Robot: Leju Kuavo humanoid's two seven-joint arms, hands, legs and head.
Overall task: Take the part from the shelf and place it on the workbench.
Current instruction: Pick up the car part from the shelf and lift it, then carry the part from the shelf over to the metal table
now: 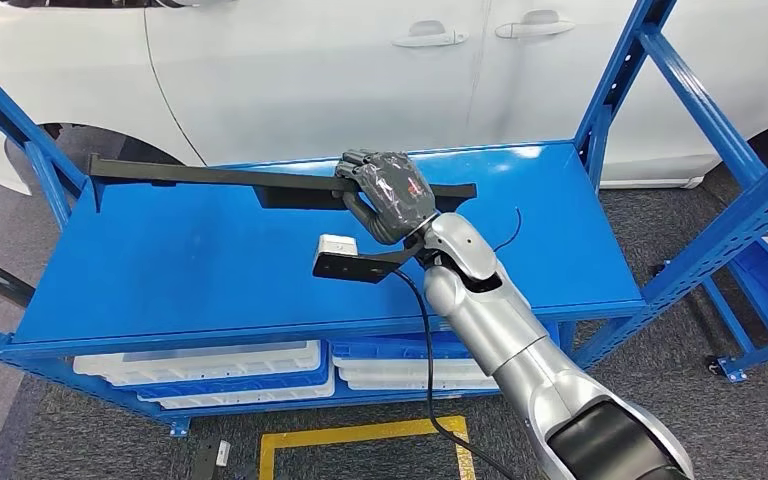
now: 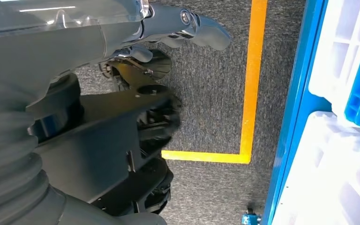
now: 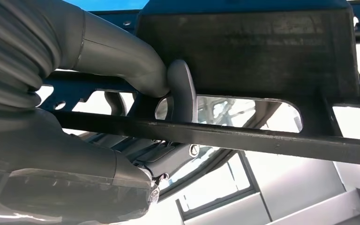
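The head view looks forward and down on the blue shelf (image 1: 210, 260) from above its front edge. The left wrist view faces the floor (image 2: 211, 93) beside the shelf's lower bins, and the right wrist view sits very close, perhaps just behind the long black part (image 3: 262, 140) that the head view shares.

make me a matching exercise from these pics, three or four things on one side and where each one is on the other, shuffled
Things:
1. long black part
2. white trays
3. white car
4. yellow floor tape

Places:
A. behind the blue shelf
B. on the grey carpet in front of the shelf
C. in the right hand over the shelf top
D. on the shelf's lower level

Pairs: 1-C, 2-D, 3-A, 4-B
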